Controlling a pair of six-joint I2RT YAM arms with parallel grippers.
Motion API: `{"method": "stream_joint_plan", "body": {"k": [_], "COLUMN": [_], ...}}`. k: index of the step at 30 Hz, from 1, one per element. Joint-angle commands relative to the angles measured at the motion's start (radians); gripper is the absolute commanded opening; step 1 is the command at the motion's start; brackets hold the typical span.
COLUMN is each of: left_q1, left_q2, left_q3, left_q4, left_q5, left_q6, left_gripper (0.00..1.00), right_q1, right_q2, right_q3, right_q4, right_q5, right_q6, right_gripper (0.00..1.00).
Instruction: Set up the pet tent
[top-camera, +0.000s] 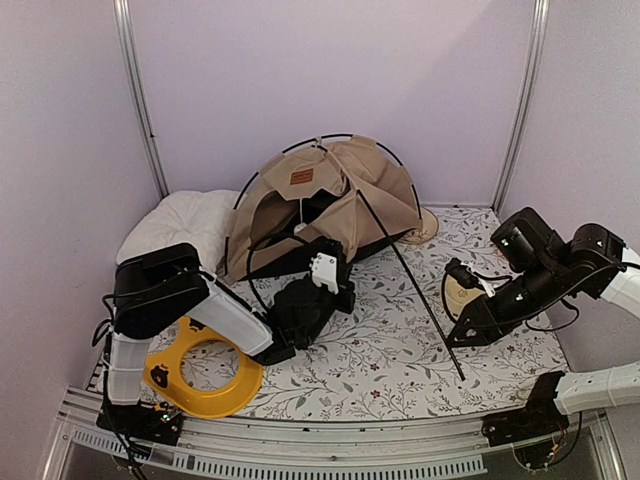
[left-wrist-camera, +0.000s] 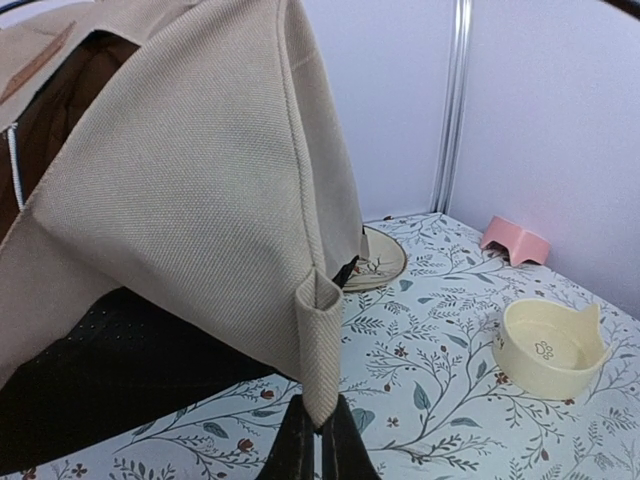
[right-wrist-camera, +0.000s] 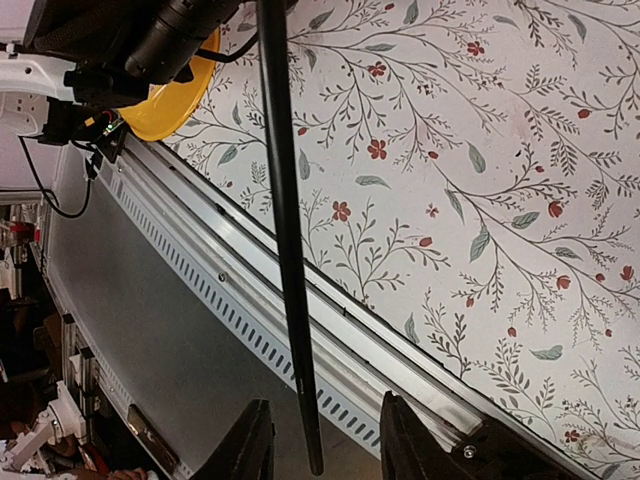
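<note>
Beige canvas on thin black poles makes up the pet tent (top-camera: 335, 195). It sits slumped at the back of the floral-print desk (top-camera: 390, 350), with a small brown label patch (top-camera: 301, 177) high on its front. The left hand (left-wrist-camera: 318, 448) is clenched on the tent's lower front corner, and the folded hem loop there is pinched between its dark fingers (left-wrist-camera: 296, 452). The canvas rises steeply from that grip.

One long black pole (top-camera: 410, 280) slants from the top of the tent down toward the near right of the desk. Its free end lies between the fingers of the right hand (right-wrist-camera: 325, 450), which is released. The jaws stand apart, with a gap on either side of the pole.

A soft white pillow (top-camera: 190, 225) lies just left of the tent. A round yellow plastic tray (top-camera: 205, 380) lies at the near left, partly under the left arm. A cream bowl (left-wrist-camera: 555, 345) and a small pink dish (left-wrist-camera: 515, 238) sit to the right. A flat tan plate (left-wrist-camera: 378, 258) is at the tent's far edge.
</note>
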Motion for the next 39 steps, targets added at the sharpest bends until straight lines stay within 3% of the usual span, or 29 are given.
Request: {"method": "stream_joint_plan", "body": {"k": [1, 7, 14, 17, 20, 29, 39], "left_q1": [0.015, 0.015, 0.016, 0.015, 0.011, -0.051, -0.245], "left_q2": [-0.001, -0.002, -0.010, -0.013, -0.019, -0.110, -0.264], "left_q3": [-0.004, -0.004, -0.007, -0.010, -0.022, -0.133, -0.309], "left_q4": [0.011, 0.013, 0.014, 0.016, 0.022, 0.061, 0.141], "left_q5": [0.004, 0.002, 0.001, 0.001, 0.002, -0.060, -0.233], "left_q6": [-0.010, -0.013, -0.010, -0.009, -0.008, 0.060, 0.238], "left_gripper": [0.00, 0.00, 0.00, 0.00, 0.00, 0.00, 0.00], "right_q1": [0.030, 0.035, 0.036, 0.036, 0.035, 0.047, 0.153], "right_q2": [0.003, 0.042, 0.069, 0.072, 0.071, 0.045, 0.162], "right_q3": [-0.027, -0.010, -0.009, 0.006, 0.022, -0.056, -0.137], "right_q4": [-0.004, 0.039, 0.028, 0.032, 0.089, 0.578, 1.173], "right_q5": [-0.029, -0.022, -0.028, -0.013, -0.023, -0.061, 0.148], "right_q6": [0.001, -0.009, -0.037, -0.039, -0.026, 0.104, 0.182], "right_gripper": [0.38, 0.35, 0.20, 0.00, 0.00, 0.00, 0.00]}}
